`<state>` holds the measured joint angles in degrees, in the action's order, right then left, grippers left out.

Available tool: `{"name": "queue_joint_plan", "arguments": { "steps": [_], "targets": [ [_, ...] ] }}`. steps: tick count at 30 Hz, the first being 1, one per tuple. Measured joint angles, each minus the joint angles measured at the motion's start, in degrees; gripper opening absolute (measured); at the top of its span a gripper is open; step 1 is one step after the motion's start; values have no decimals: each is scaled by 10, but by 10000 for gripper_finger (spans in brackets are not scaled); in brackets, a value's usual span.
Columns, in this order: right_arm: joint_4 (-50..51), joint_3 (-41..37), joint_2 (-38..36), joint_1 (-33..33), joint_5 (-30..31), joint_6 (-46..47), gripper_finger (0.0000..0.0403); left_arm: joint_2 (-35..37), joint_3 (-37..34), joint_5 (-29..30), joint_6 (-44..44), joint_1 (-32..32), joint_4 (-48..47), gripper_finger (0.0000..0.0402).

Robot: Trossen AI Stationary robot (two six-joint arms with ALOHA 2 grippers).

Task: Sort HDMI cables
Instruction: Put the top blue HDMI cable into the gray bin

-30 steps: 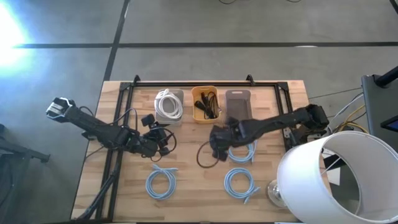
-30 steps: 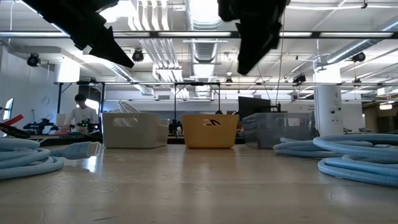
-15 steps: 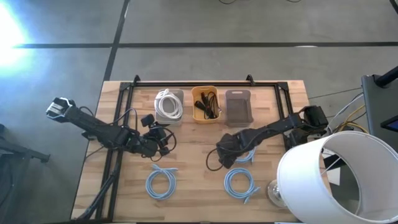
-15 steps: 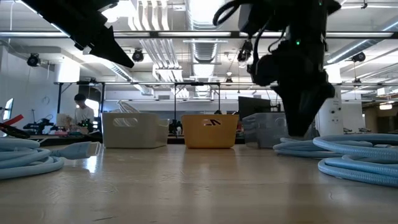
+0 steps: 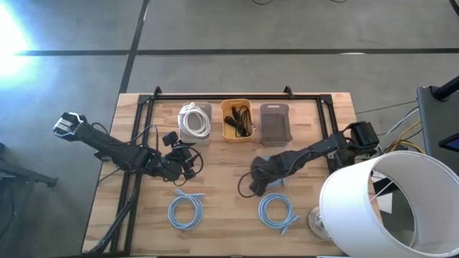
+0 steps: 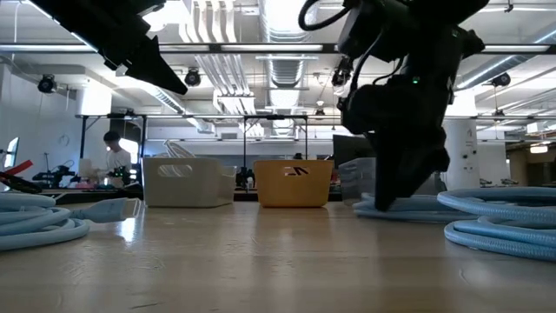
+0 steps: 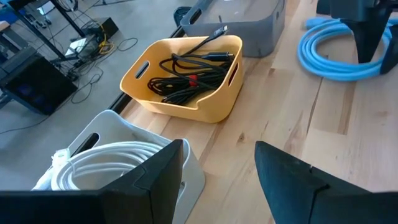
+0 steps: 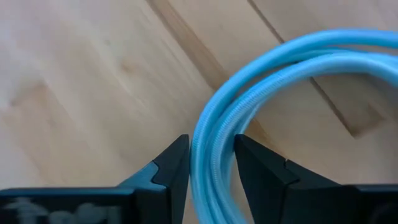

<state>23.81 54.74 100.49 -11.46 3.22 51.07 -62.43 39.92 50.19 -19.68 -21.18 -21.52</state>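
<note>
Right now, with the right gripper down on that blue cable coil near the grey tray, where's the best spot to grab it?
Probably the bundled strands of the blue coil where the right gripper already straddles them, coming straight down from above. The coil lies flat on the table, and there its loops run tight side by side between the open fingers, so one pinch should catch them all. The left gripper waits open.

Two dark, slender jointed arms are seen. The left arm (image 5: 115, 149) is tipped at its outer end by a white block, and loose black wires are looped around its wrist. The right arm (image 5: 315, 149) is matte black throughout. Each gripper is formed of two black, wedge-shaped fingers (image 8: 166, 167) with angular, faceted surfaces.
</note>
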Motion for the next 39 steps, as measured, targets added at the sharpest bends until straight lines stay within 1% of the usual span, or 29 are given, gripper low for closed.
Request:
{"name": "queue_joint_plan", "arguments": {
  "steps": [4,8,11,15,19,22,24,26,28,32,36,39],
  "targets": [
    [-40,-5,1,0,-1,-2,105,0,0,0,0,0,0,204],
    [-41,3,1,1,-6,-7,61,0,0,0,0,0,0,204],
    [-41,18,0,1,-25,-38,27,0,0,0,0,0,0,204],
    [-39,57,-8,1,-33,-89,25,0,0,0,0,0,0,204],
    [21,119,-24,1,-28,-149,25,0,0,0,0,0,0,204],
    [93,163,-44,1,26,-186,25,0,0,0,0,0,0,204],
    [138,186,-60,1,75,-210,25,0,0,0,0,0,0,204],
    [160,193,-79,4,131,-238,25,0,0,0,0,0,0,204],
    [163,194,-96,14,164,-260,25,0,0,0,0,0,0,204],
    [157,170,-133,54,167,-305,25,0,0,0,0,0,0,204],
    [128,113,-169,108,161,-346,25,0,0,0,0,0,0,204],
    [64,51,-200,150,133,-377,25,0,0,0,0,0,0,204]
  ]
}}
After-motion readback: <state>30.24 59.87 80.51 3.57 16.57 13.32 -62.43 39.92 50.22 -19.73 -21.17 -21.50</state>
